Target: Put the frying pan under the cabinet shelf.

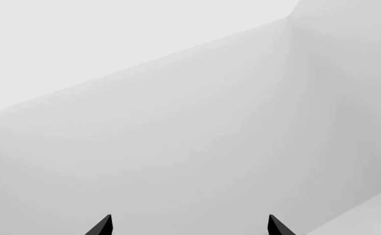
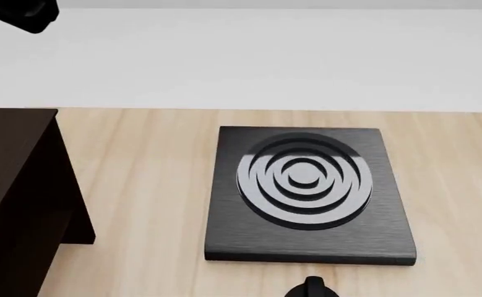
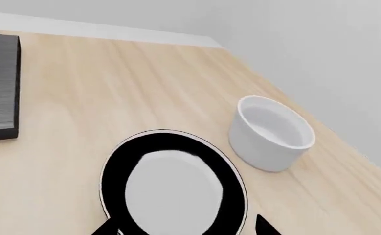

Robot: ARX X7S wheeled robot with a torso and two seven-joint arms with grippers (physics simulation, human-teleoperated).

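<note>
You have yet to grasp the round black frying pan (image 3: pixel 174 188) beneath your spread right pincer (image 3: pixel 185 226), well apart from the dark brown wooden cabinet shelf (image 2: pixel 13 185).

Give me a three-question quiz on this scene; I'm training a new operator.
1. True or false: the pan sits on the burner plate.
2. What stands beside the pan in the right wrist view? A) bowl B) mug C) kettle
3. Fill in: the cabinet is at the head view's ____ edge.

Key: 1. False, it rests on the wooden counter. 2. A, the white bowl. 3. Left.
</note>
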